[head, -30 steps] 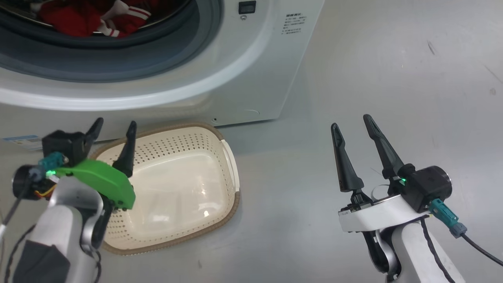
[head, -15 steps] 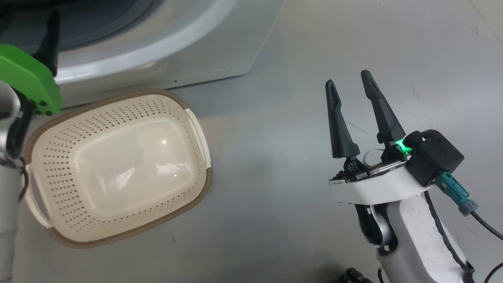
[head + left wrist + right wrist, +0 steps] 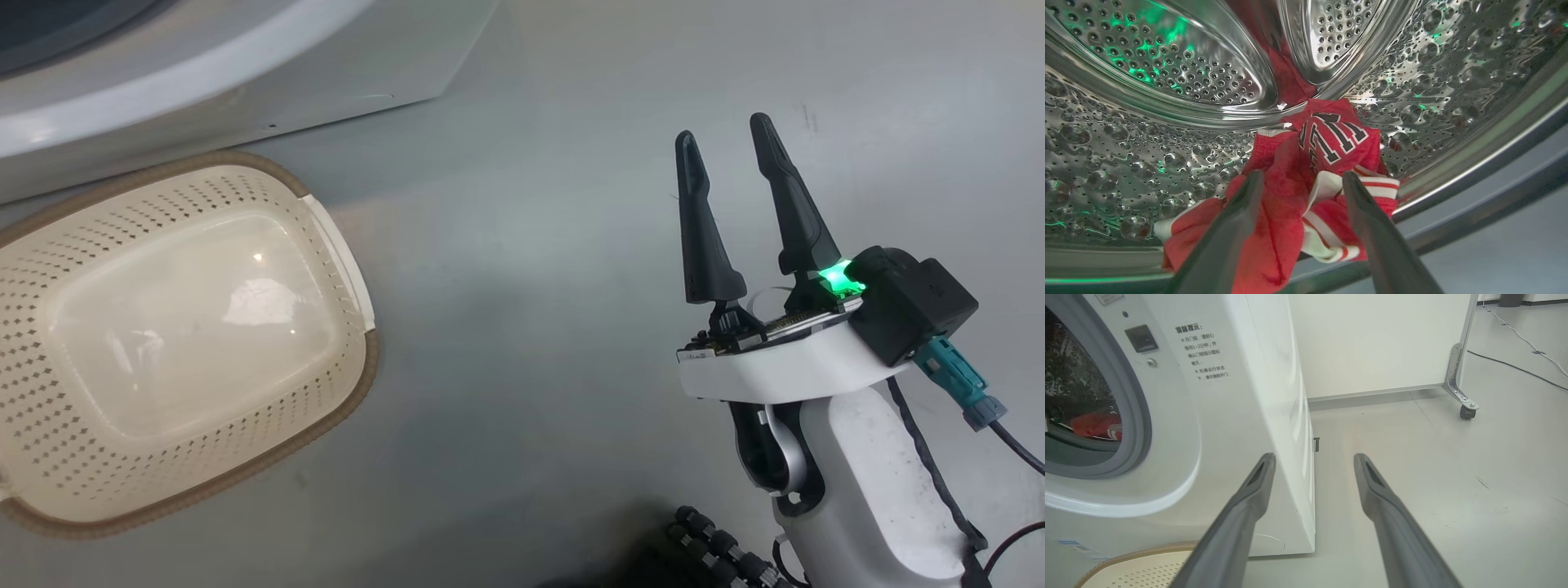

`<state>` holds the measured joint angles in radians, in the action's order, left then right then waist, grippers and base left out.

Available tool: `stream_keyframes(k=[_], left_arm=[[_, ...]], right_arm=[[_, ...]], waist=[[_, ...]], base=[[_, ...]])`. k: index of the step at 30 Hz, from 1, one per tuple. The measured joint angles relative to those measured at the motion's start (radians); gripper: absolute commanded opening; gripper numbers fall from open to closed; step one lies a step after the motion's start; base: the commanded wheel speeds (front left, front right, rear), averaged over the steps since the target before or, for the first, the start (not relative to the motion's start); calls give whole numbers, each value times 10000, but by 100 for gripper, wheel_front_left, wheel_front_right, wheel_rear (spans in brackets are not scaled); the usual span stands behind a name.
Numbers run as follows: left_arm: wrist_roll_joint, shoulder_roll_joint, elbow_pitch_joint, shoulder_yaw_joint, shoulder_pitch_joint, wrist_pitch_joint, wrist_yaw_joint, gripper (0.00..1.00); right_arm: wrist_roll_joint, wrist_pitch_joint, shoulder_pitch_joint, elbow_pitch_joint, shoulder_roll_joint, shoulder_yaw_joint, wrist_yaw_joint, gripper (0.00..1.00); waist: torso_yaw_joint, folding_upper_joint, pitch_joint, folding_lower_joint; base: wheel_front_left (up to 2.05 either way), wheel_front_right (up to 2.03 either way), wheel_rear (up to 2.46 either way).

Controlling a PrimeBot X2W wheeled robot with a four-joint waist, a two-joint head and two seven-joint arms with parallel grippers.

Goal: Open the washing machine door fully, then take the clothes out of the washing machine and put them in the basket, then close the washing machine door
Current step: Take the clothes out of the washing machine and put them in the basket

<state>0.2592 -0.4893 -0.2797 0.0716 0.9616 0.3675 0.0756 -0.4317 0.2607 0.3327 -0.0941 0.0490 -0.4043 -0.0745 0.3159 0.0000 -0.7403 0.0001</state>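
We see left gripper [image 3: 1302,180] wide inside drum [image 3: 1167,73]. Red clothes [image 3: 1331,139] lie bunched between its fingers, maybe touching, hard to tell. Right gripper [image 3: 722,131] wide over floor [image 3: 531,245], right of empty basket [image 3: 363,371].

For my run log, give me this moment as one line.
left end effector: open, inside drum, at red clothes | right end effector: open, over floor | basket: no clothes

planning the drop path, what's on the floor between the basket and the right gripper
Nothing: in the head view the floor between the basket and the open right gripper is bare.
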Motion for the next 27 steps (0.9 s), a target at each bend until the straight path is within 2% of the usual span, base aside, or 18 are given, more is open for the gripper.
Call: stream_keyframes(k=[7,19,20,21,22,23,27], left_arm=[[-100,-499,-554,-219,521,-2,0,100],[-174,-786,-1350,-368,1118,474,-94,100],[-178,-794,-1394,-355,1150,537,-94,82],[-224,-803,-1423,-326,1173,537,-94,46],[-280,-803,-1499,-322,1194,560,-100,20],[-309,-803,-1582,-313,1213,644,-102,0],[-337,-767,-1645,-207,1283,727,-182,0]], right_arm=[[-82,0,190,-63,-4,-33,-113,100],[-96,0,389,-86,-6,-134,-236,100],[-96,0,429,-86,-8,-165,-249,100],[-96,0,467,-81,-8,-182,-251,100],[-96,0,500,-79,-10,-190,-251,100],[-96,0,519,-77,-8,-188,-251,100],[-96,0,562,-65,-8,-184,-255,100]], waist=[[313,0,-434,1],[391,0,-781,0],[376,0,-799,-1],[365,0,-810,-1],[357,0,-814,0],[347,0,-814,-1],[298,0,-802,-1]], base=[[0,0,0],[0,0,0],[0,0,0],[0,0,0],[0,0,0],[0,0,0],[0,0,0]])
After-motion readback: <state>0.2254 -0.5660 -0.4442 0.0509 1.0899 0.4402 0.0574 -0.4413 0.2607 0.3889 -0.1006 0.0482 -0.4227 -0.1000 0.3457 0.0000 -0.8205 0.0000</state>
